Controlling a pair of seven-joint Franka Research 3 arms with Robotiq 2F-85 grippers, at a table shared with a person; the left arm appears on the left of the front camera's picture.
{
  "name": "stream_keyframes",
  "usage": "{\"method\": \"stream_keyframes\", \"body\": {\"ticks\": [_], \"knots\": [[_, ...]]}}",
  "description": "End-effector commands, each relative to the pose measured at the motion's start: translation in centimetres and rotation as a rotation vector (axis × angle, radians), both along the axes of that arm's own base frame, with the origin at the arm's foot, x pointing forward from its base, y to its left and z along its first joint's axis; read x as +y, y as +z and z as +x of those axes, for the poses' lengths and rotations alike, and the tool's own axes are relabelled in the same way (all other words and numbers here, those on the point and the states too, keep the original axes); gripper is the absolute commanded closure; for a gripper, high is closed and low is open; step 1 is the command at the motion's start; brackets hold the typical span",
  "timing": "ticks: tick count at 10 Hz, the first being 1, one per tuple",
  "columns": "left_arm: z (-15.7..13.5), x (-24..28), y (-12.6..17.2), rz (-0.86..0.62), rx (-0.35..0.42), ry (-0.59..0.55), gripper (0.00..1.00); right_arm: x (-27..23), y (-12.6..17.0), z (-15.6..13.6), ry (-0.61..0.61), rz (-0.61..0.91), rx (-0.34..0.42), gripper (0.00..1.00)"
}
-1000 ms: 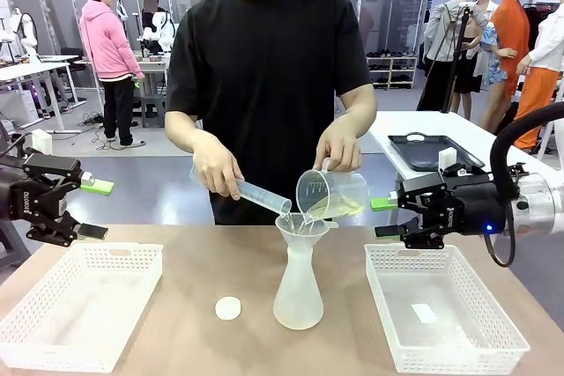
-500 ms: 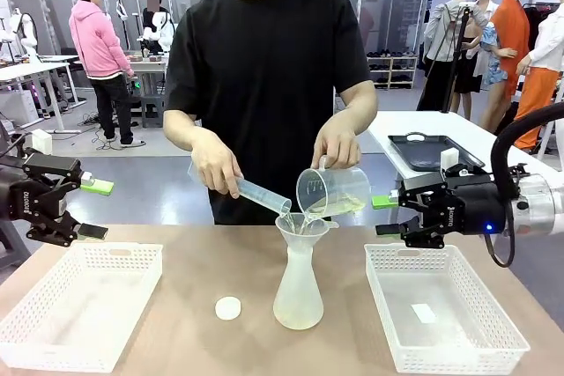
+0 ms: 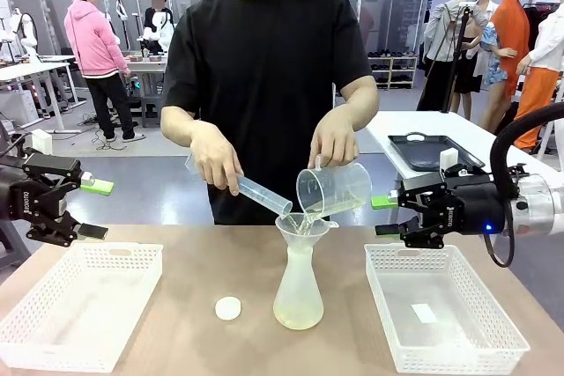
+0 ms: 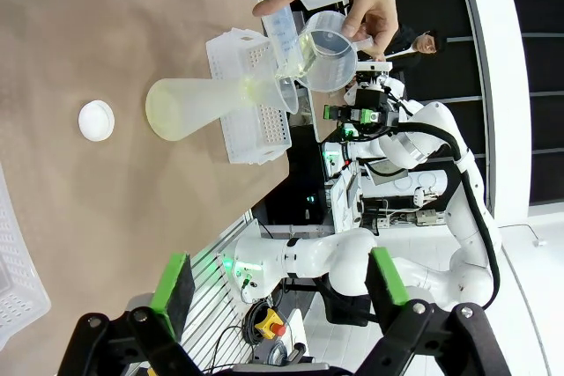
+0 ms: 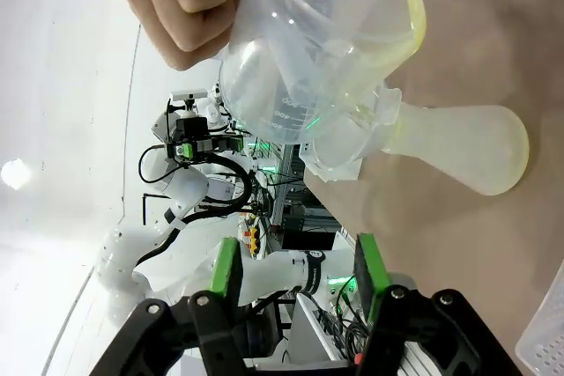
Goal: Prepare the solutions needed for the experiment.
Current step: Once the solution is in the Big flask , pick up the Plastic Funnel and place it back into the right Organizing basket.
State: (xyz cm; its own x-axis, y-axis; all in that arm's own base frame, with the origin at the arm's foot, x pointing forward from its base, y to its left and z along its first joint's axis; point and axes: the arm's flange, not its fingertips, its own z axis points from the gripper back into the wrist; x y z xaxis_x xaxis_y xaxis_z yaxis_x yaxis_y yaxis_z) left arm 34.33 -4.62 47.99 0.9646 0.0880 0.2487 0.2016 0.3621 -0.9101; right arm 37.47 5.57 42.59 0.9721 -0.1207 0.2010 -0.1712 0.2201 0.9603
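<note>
The left gripper (image 3: 94,209) is seen wide open and empty, near a basket (image 3: 53,341). The right gripper (image 3: 384,217) is seen with its jaws apart and nothing between them. Just ahead of its tips a beaker (image 3: 333,189) is tilted by a hand (image 3: 335,143). The solutions (image 3: 339,208) are gathered at the beaker's lowered lip and in the bottom of a flask (image 3: 298,279), which is stood between the two grippers. A cylinder (image 3: 256,193) is tipped over the same mouth.

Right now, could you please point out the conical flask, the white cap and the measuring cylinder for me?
conical flask (image 3: 298,298), front view, on its wide lower body.
white cap (image 3: 228,308), front view, on its top face.
measuring cylinder (image 3: 261,194), front view, on the middle of the tube.
</note>
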Motion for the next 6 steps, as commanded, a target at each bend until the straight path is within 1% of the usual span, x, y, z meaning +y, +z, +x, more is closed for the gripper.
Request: {"method": "stream_keyframes", "body": {"ticks": [1,6], "knots": [[-0.09,-0.20,0.06,-0.024,-0.019,-0.004,0.00,0.22,-0.09,0.19,-0.011,0.008,-0.003,0.34],[-0.09,-0.20,0.06,-0.024,-0.019,-0.004,0.00,0.22,-0.09,0.19,-0.011,0.008,-0.003,0.34]]}}
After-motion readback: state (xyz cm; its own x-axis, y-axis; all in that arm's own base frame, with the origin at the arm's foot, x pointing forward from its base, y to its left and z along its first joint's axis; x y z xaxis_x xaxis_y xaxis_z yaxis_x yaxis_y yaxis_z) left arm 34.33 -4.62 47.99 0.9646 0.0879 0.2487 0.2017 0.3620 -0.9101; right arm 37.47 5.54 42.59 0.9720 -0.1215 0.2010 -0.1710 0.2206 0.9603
